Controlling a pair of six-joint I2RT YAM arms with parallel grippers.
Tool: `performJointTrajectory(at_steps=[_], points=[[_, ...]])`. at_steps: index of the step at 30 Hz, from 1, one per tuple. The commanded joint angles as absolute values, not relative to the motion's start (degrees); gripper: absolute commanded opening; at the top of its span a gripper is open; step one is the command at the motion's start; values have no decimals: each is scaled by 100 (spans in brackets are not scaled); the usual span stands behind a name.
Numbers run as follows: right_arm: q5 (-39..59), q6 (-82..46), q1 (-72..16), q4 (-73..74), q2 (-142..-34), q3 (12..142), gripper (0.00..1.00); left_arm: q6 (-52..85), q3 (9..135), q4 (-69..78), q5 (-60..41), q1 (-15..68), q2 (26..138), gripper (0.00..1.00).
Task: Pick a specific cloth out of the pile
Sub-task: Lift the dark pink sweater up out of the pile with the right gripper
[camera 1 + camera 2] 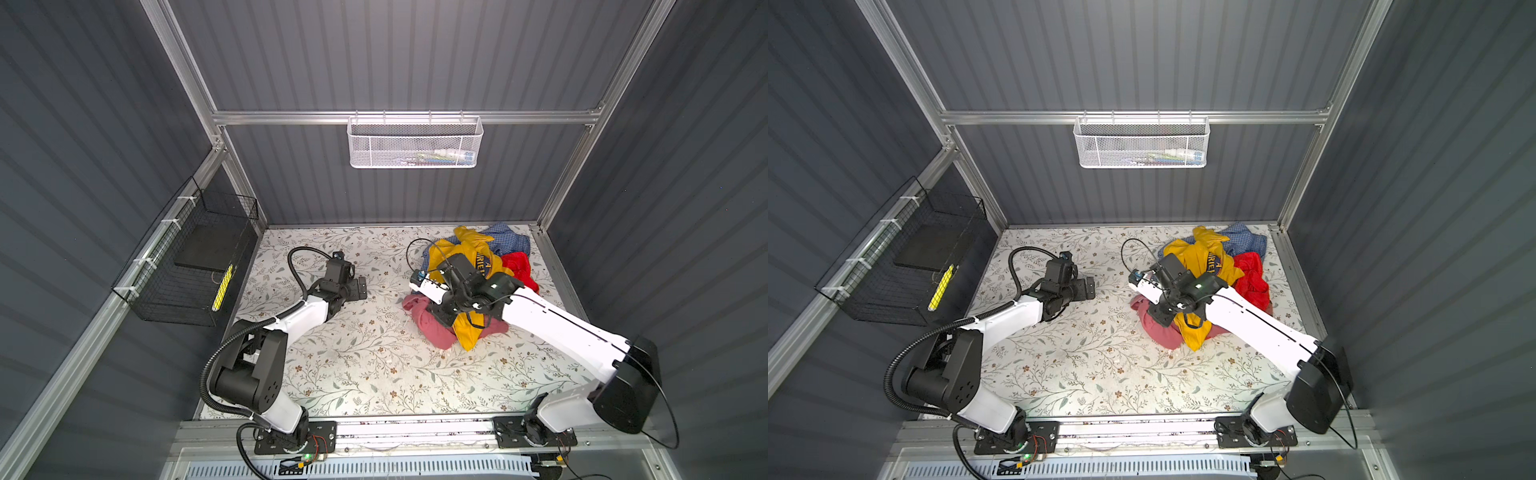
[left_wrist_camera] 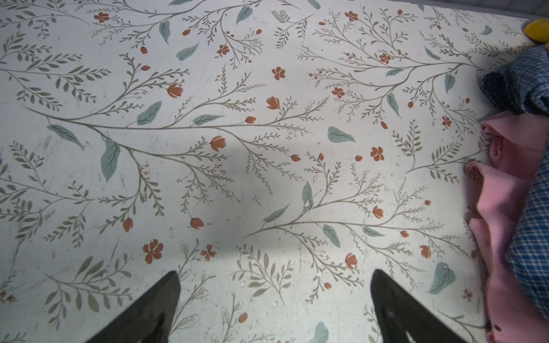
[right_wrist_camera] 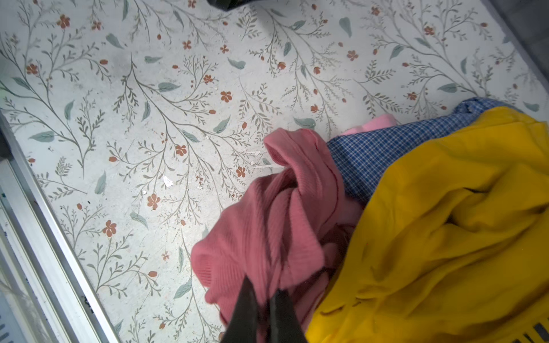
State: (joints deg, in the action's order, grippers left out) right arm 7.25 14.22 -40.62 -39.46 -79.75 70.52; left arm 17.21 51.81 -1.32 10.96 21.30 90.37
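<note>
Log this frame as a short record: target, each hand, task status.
target: rose cloth, at the front of the pile, partly under the yellow shirt
right hand: shut on rose cloth
left hand: open, holding nothing, over bare table
status: rose cloth gripped, not yet pulled clear of pile

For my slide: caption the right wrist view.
The right gripper shut on the dusty-pink cloth, beside the yellow shirt.
</note>
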Motion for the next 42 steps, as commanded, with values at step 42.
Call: performJointTrajectory(at_steps=[42], points=[[3869, -3724, -1948, 2059, -7005, 6804, 0, 1658, 4774, 151, 1248, 2136, 8394, 100]])
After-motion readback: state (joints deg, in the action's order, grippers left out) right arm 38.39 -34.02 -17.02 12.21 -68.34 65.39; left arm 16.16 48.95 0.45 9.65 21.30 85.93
